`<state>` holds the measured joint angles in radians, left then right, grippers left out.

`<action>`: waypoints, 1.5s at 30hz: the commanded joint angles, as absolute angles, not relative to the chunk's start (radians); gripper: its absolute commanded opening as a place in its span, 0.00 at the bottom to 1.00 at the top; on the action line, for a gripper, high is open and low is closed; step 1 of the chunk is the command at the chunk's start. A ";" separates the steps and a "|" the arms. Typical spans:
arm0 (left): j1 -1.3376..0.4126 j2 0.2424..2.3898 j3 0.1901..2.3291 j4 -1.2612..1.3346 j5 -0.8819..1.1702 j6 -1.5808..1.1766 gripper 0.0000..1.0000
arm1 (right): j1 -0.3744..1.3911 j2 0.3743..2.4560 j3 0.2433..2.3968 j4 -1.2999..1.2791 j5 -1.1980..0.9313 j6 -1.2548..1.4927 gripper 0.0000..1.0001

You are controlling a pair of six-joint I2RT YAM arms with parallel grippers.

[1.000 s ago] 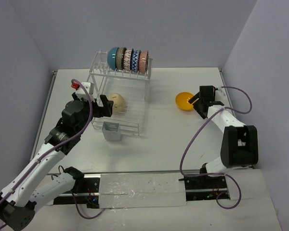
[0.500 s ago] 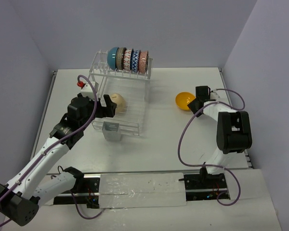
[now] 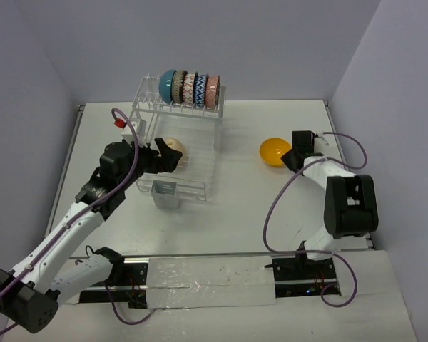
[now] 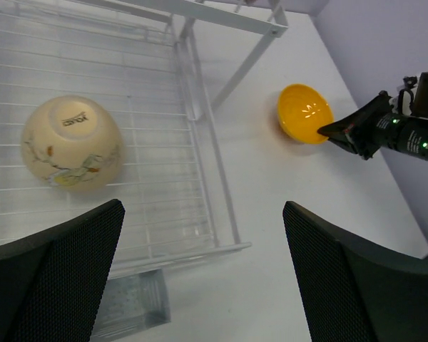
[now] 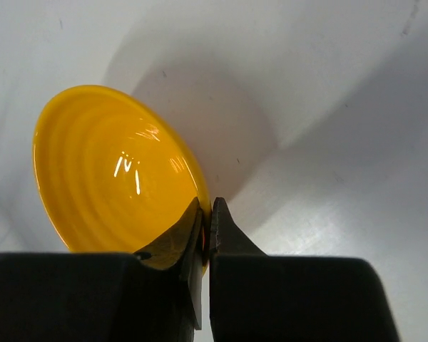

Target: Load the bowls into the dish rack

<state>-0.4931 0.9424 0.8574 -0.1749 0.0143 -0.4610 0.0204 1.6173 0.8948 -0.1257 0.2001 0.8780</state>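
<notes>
**Change of state.** Over the last second the right arm has re-posed its wrist at the orange-yellow bowl (image 3: 273, 150), which has not shifted noticeably across the bench (image 3: 242, 214), right of centre. The right gripper (image 5: 205, 214) now has its jaws closed on the near rim of this bowl, one finger inside and one outside. Whether the bowl is off the surface cannot be told. The left gripper (image 3: 166, 154) has advanced to the dish rack (image 3: 192, 191); its jaws stand wide open above the tan bowl (image 4: 71, 142), which lies upside down on the lower tier.

**Meaning for the task.** A row of bowls (image 3: 191, 89) stands on edge in the top tier, so the orange-yellow bowl is probably the last one outside the rack, and the grasp appears made.

**Clearances.**
- Bench between bowl and rack: open – a direct leftward carry is possible.
- Top tier: free slots appear only at the left end of the row.
- Hazards: thin wire uprights, the cutlery cup (image 3: 165, 194) at the near edge, and the left arm occupying the lower tier.
</notes>
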 commanded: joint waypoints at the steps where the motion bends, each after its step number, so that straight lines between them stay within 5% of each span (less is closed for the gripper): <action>1: -0.498 0.972 0.861 -0.083 0.146 -0.583 0.99 | 0.054 1.444 0.844 -0.051 0.235 0.824 0.00; 12: -0.770 1.126 1.021 -0.097 -0.090 -0.638 0.94 | 0.271 0.930 0.675 -0.025 0.173 0.710 0.00; 26: -0.974 1.388 1.239 -0.061 -0.327 -0.604 0.76 | 0.347 0.727 0.607 -0.006 0.048 0.742 0.00; 41: -0.992 1.525 1.344 -0.110 -0.365 -0.586 0.29 | 0.371 0.718 0.597 0.028 0.038 0.749 0.00; 45: -0.992 1.528 1.347 -0.121 -0.377 -0.584 0.08 | 0.385 0.718 0.592 0.035 0.037 0.752 0.00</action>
